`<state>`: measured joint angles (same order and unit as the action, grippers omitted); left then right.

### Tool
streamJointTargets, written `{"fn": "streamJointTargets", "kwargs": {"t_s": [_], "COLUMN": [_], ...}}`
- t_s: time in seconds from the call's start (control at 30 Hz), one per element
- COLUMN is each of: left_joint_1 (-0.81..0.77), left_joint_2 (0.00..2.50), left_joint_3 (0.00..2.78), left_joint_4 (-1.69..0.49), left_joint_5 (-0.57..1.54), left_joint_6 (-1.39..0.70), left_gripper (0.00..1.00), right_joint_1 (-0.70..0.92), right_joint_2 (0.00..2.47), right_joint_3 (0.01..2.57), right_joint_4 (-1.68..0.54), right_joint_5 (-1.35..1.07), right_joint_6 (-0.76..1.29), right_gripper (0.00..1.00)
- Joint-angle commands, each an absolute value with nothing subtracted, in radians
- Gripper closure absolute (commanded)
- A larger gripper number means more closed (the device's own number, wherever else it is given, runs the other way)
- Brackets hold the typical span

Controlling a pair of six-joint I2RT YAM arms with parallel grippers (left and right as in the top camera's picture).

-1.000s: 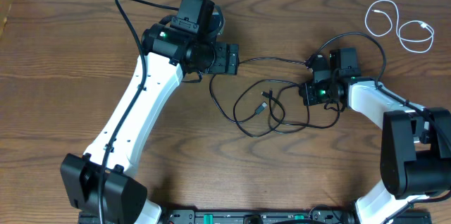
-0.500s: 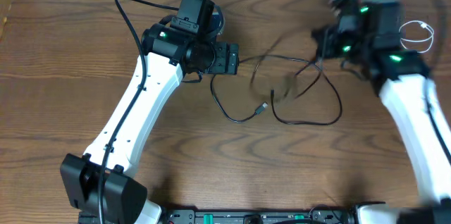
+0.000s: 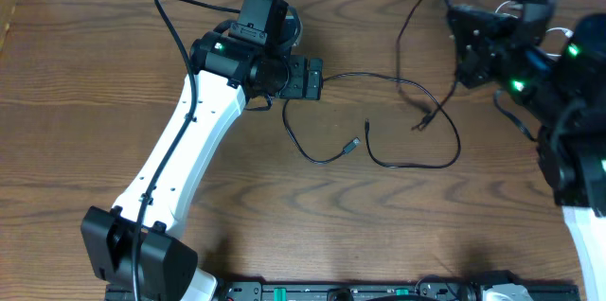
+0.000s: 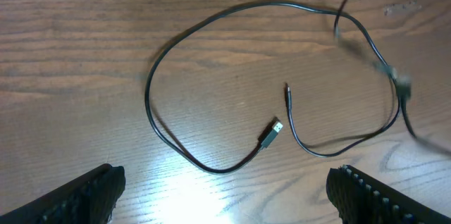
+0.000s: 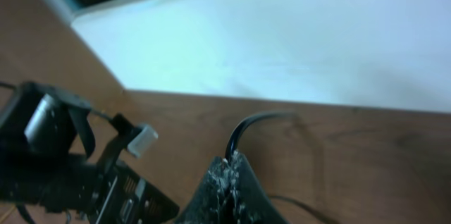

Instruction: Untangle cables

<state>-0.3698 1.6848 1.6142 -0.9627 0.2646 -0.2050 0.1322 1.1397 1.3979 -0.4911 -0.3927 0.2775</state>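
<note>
**Right arm has the black cable lifted; left jaws wide open**

On my right wrist feed, the right gripper [image 5: 229, 176] is pinched tight on the thin black cable [image 3: 414, 157], and a strand rises from its tips. From overhead, that strand climbs from the brown wooden table [image 3: 426, 235] to the raised arm. Another black cable lies in a loose loop, both plug ends free. The left gripper [image 4: 225, 176] hovers over them, spread wide and holding nothing. I see only a sliver of the thin white cable [image 3: 566, 32] beside the right arm.
</note>
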Motion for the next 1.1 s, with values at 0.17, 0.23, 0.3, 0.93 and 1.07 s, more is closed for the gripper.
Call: {"fn": "streamJointTargets", "kwargs": {"t_s": [0.17, 0.23, 0.3, 0.93, 1.07], "left_joint_1": [-0.365, -0.365, -0.365, -0.366, -0.387], "left_joint_2": [1.672, 1.672, 1.672, 1.674, 1.697], "left_joint_3": [1.620, 1.620, 1.620, 1.620, 1.618], "left_joint_4": [-0.964, -0.964, -0.964, -1.006, -1.049], "left_joint_5": [0.273, 0.273, 0.273, 0.350, 0.488], "left_joint_6": [-0.195, -0.195, -0.195, -0.116, 0.039], "left_gripper": [0.04, 0.04, 0.04, 0.06, 0.07], "right_joint_1": [0.012, -0.044, -0.131, -0.241, -0.222], "right_joint_2": [1.196, 1.241, 1.309, 1.620, 1.682], "right_joint_3": [1.668, 1.750, 1.855, 1.998, 1.997], "right_joint_4": [-0.623, -0.664, -0.707, -1.280, -1.343], "right_joint_5": [-0.210, -0.204, -0.204, -0.373, -0.373], "right_joint_6": [0.235, 0.227, 0.227, 0.036, 0.005], "right_gripper": [0.99, 0.99, 0.99, 0.54, 0.47]}}
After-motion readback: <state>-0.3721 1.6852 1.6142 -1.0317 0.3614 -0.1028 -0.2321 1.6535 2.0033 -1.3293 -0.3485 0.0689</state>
